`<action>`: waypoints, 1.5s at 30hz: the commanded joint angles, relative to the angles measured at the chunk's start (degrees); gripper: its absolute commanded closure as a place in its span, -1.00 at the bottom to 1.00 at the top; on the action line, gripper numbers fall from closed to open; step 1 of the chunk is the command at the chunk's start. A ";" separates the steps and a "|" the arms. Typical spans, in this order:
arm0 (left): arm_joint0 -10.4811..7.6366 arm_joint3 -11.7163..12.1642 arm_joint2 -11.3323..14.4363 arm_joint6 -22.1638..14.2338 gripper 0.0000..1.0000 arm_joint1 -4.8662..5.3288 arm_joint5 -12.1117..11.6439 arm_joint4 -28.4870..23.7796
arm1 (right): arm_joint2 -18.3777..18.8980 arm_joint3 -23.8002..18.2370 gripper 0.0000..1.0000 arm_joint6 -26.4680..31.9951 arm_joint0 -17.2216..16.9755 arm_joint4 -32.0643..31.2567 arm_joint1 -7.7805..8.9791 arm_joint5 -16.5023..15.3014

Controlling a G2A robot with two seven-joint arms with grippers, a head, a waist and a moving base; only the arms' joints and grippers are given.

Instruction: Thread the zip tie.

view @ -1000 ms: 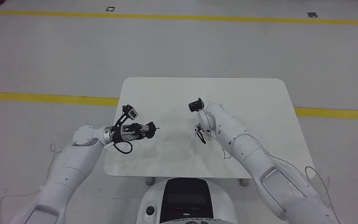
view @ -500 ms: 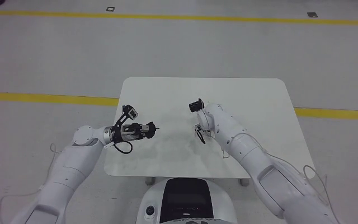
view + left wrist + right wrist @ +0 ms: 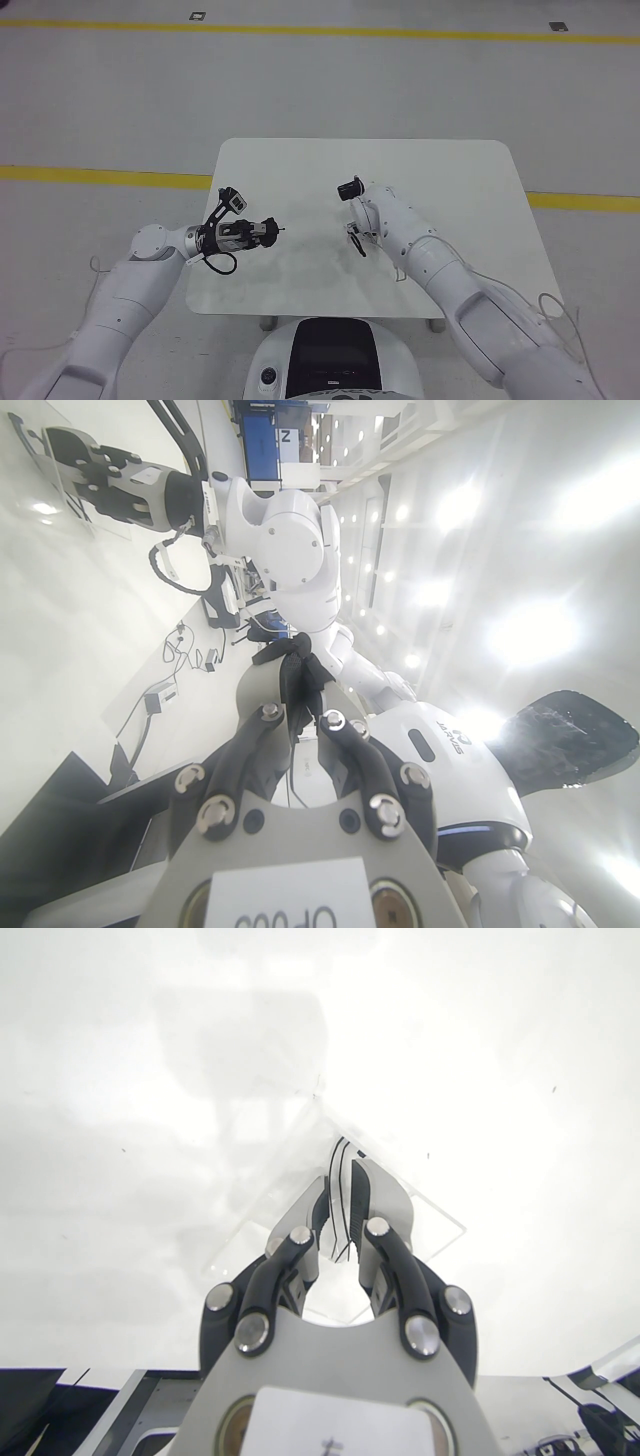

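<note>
Left fingers (image 3: 257, 692) pinch a black zip tie tip (image 3: 299, 647), right fingers (image 3: 360, 1193) are part open around black strands (image 3: 334, 1178); tip could slip or twist, spoiling alignment.

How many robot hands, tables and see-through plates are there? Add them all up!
Hands: 2, the left hand and the right hand
Table: 1
Clear plate: 1
Total: 4
</note>
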 commanded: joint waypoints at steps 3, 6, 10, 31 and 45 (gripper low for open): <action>0.00 0.00 0.00 0.00 1.00 0.00 0.00 0.00 | 0.14 0.20 0.76 -0.39 0.03 0.06 -0.25 -0.19; 0.00 0.00 0.00 0.00 1.00 0.00 0.00 0.00 | 0.33 -0.02 0.76 -0.37 -0.06 -0.16 -0.30 -0.44; 0.00 0.00 0.00 0.00 1.00 0.00 0.00 0.00 | 0.56 -0.44 0.74 -0.05 -0.34 -0.62 -0.29 -0.86; 0.00 0.00 0.00 0.00 1.00 0.00 0.00 0.00 | 2.13 0.95 1.00 -0.42 -0.21 -0.87 -0.82 -1.80; 0.00 0.00 0.00 0.00 1.00 0.00 0.00 0.00 | 5.24 -7.64 1.00 0.83 -3.78 -3.94 0.83 -1.41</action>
